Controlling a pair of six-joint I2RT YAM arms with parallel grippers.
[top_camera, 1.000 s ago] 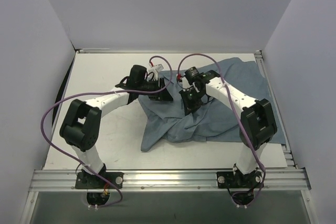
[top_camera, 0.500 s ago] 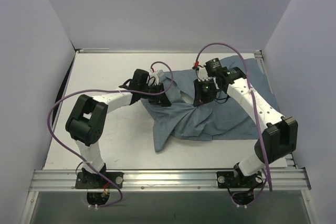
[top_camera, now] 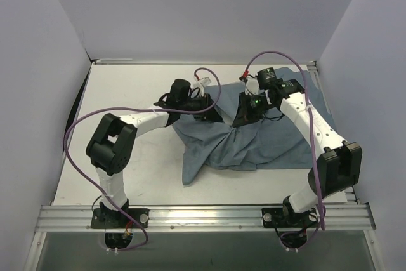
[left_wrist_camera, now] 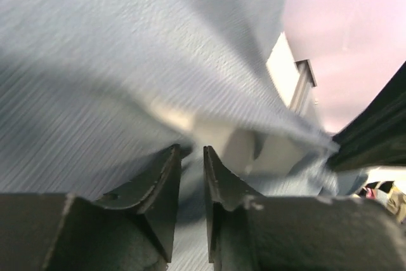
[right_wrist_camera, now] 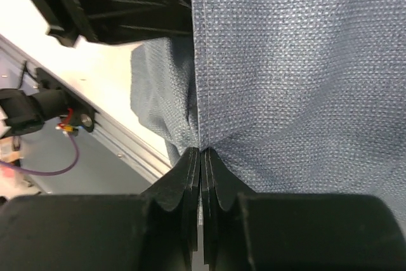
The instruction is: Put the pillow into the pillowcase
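Pale lavender walls [top_camera: 190, 11] are boxing in a white table [top_camera: 127, 93], and the grey-blue pillowcase [top_camera: 273, 147] is lying crumpled over the right half of it. One corner is trailing out toward the near edge and the far side is running up to the back right corner. Both arms are reaching in toward the middle, where the cloth is bunching up into a ridge between them. The right gripper [right_wrist_camera: 200, 152] is squeezing its fingers tight together on a stitched seam of the pillowcase, so the cloth is puckering right at the tips. The left gripper [left_wrist_camera: 190, 150] is sitting with just a narrow slit between its fingers, and blue fabric is showing in that slit, but it isn't pinching a fold. A white patch [left_wrist_camera: 216, 131] is peeking out between the folds there, and I honestly can't tell what it is. Purple cables [top_camera: 70, 138] are looping off both arms.
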